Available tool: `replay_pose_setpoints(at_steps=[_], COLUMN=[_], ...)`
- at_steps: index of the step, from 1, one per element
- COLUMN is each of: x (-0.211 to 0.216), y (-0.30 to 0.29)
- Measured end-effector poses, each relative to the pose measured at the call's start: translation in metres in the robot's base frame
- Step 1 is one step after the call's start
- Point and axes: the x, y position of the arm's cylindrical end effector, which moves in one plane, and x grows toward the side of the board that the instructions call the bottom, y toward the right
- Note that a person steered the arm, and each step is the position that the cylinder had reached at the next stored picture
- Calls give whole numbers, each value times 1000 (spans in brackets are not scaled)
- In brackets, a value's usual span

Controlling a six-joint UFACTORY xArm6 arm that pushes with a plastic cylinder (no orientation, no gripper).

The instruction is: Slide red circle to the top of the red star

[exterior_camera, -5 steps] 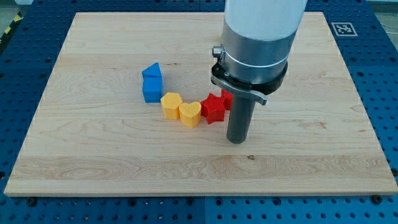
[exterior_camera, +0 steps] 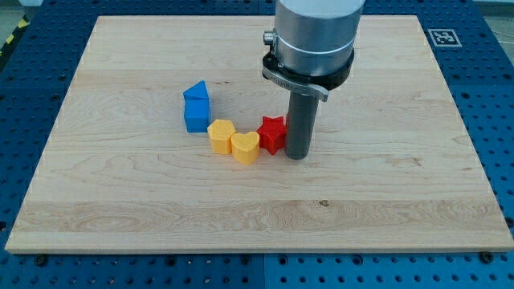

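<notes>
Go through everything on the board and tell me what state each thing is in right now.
my tip: on the board, touching red star's right side
red star: touching yellow heart
red circle: hidden, cannot tell
yellow heart: touching yellow hexagon
yellow hexagon: beside blue blocks
blue blocks: two, touching

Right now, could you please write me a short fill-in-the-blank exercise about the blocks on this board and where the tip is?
1. My tip stands just to the view's ___ of the red star.
2. The yellow heart lies between the star and the ___ hexagon.
3. The two ___ blocks sit at the view's left end of the row.
4. All blocks rest on a ___ board.

Missing words: right; yellow; blue; wooden
</notes>
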Motion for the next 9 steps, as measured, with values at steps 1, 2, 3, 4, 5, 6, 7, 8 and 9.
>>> replay_pose_setpoints(at_steps=[1,2,3,4,5,6,7,8,9], x=[6,18,45,51,51,49,49,49,49], y=[0,0,-6,-6,20,43,43,43,62])
